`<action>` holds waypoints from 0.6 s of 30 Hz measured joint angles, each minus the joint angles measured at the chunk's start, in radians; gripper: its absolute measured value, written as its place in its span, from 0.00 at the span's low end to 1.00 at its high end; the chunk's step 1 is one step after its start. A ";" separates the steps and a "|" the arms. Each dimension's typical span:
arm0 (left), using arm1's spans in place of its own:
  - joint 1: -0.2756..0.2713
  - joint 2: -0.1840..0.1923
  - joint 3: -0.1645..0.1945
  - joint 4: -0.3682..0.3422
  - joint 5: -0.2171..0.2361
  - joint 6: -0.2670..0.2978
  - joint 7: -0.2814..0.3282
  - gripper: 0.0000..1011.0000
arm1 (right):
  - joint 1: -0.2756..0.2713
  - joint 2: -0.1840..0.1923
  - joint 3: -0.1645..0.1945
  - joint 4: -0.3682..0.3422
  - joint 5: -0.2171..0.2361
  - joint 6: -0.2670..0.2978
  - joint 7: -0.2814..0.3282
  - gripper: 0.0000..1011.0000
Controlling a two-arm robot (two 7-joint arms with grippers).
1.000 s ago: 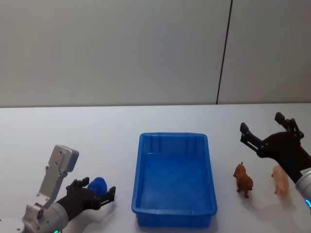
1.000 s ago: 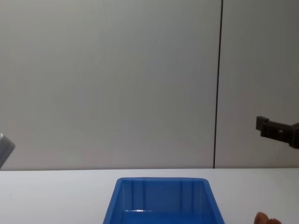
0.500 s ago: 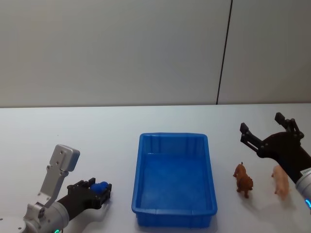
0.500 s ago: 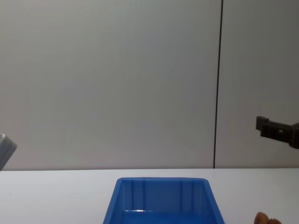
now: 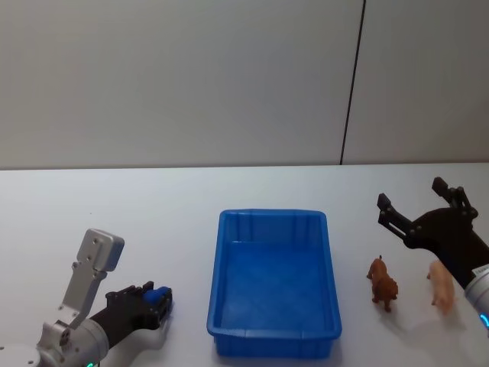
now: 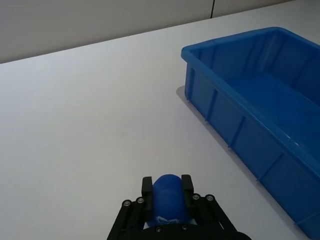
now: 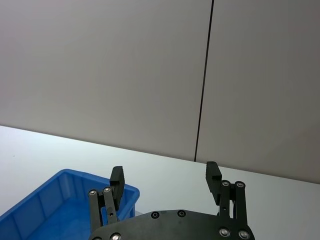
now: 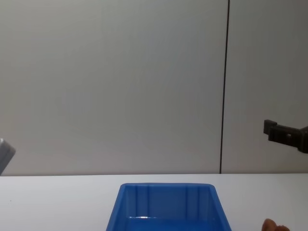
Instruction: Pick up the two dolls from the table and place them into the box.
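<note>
Head view: the left gripper [image 5: 150, 300] is clamped on the blue doll [image 5: 159, 293], by the near edge of the table [image 5: 153, 206], left side. The box [image 5: 273, 215] lies to its right, long axis running from near edge to far edge. That is the left arm's carry. Toward the right edge, the right gripper [image 5: 411, 195] hangs with its fingers spread. The brown animal figure [image 5: 381, 283] stands on its near side, and a pink pig figure [image 5: 441, 284] is closer to the right edge.

The count is three toys, one box.

Left wrist view: the left gripper [image 6: 167, 186] pinches the blue doll [image 6: 167, 200], apart from the box [image 6: 225, 120].

Right wrist view: the right gripper [image 7: 165, 172] is spread and empty, with the box [image 7: 65, 185] beyond.

Chest view: the box [image 8: 166, 185], a finger of the right gripper [image 8: 276, 131] and the top of the brown animal figure [image 8: 269, 224].
</note>
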State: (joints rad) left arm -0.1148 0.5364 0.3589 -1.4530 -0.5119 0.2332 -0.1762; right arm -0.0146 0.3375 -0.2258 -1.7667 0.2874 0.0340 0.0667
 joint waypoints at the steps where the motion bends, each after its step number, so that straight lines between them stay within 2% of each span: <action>1: 0.001 0.000 0.000 -0.001 -0.002 -0.003 0.002 0.37 | 0.000 0.000 0.000 0.000 0.000 0.000 0.000 0.99; 3: 0.006 0.001 -0.001 -0.005 -0.009 -0.015 0.010 0.31 | 0.000 0.000 0.000 0.000 0.000 0.000 0.000 0.99; 18: 0.034 0.027 -0.032 -0.072 -0.050 -0.133 0.060 0.21 | 0.000 0.000 0.000 0.000 0.000 0.000 0.000 0.99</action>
State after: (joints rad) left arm -0.0806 0.5629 0.3271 -1.5254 -0.5620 0.1007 -0.1160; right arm -0.0147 0.3375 -0.2258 -1.7667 0.2874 0.0341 0.0668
